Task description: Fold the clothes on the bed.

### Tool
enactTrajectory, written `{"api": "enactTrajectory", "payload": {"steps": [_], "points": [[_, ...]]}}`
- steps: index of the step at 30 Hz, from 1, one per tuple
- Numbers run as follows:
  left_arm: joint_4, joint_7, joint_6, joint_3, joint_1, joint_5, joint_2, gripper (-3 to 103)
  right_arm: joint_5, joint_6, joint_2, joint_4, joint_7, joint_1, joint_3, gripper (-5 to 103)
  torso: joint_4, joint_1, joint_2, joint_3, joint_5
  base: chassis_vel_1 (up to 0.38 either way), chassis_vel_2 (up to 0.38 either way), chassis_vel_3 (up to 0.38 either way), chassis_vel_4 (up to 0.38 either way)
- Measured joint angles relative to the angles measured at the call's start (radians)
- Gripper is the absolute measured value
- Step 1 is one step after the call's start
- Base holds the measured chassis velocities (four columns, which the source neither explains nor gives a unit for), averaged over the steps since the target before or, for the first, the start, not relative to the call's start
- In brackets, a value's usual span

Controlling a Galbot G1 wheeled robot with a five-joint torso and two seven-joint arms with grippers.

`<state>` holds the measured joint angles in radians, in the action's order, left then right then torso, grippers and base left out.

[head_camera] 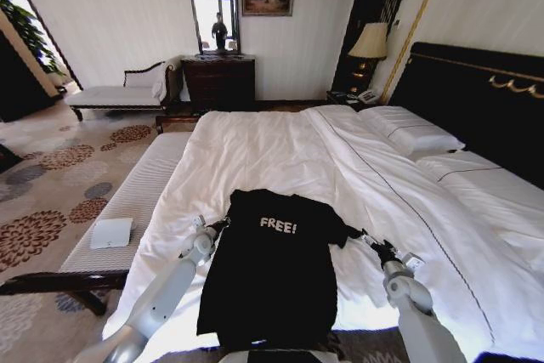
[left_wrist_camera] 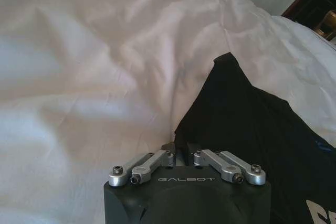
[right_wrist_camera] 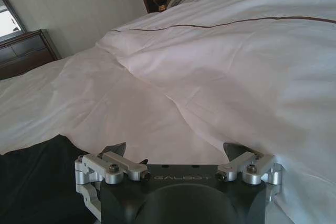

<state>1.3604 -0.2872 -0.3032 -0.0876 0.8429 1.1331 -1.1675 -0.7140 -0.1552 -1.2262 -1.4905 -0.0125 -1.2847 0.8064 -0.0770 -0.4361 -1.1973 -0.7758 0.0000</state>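
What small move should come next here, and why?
Probably the right gripper should close on the right sleeve tip. The left gripper already looks pinched on the T-shirt at its left sleeve, while the right one stands open at the other sleeve's edge. The shirt lies flat and unfolded on the bed, so both sleeves likely need holding first.

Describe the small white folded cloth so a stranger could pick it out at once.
Start at the large white-duveted bed with its black headboard, then go to the long white-cushioned, dark-framed bench along its foot. The small white folded cloth lies flat near the bench's near end. Unlike the black "FREE!" T-shirt spread on the duvet, it is a plain white square off the bed.
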Motion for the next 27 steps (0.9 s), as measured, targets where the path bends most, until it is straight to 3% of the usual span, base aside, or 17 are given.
{"api": "enactTrajectory", "payload": {"steps": [2,4,19,27], "points": [[0.0,0.0,0.001,0.0,0.0,0.0,0.0,12,0.0,0.0,0.0,0.0,0.0,0.0,0.0,100,0.0,0.0,0.0,0.0,0.0,0.0,0.0,0.0,0.0],[0.005,0.001,0.006,0.0,0.001,-0.005,0.001,1,-0.002,-0.002,0.0,-0.003,-0.001,-0.002,0.002,100,0.0,0.0,0.0,0.0,0.0,0.0,0.0,0.0,0.0],[-0.01,-0.008,0.022,-0.027,-0.043,-0.011,0.005,0,-0.007,-0.002,-0.004,-0.011,-0.002,-0.02,0.017,100,-0.0001,0.0,0.0,0.0,-0.0001,0.0,0.0,0.0,0.0],[-0.003,0.01,0.029,-0.062,-0.04,0.01,0.08,0,-0.006,-0.002,-0.006,-0.012,-0.002,-0.019,0.009,100,-0.0001,0.0,0.0,0.0,-0.0001,0.0,0.0,0.0,0.0]]}}
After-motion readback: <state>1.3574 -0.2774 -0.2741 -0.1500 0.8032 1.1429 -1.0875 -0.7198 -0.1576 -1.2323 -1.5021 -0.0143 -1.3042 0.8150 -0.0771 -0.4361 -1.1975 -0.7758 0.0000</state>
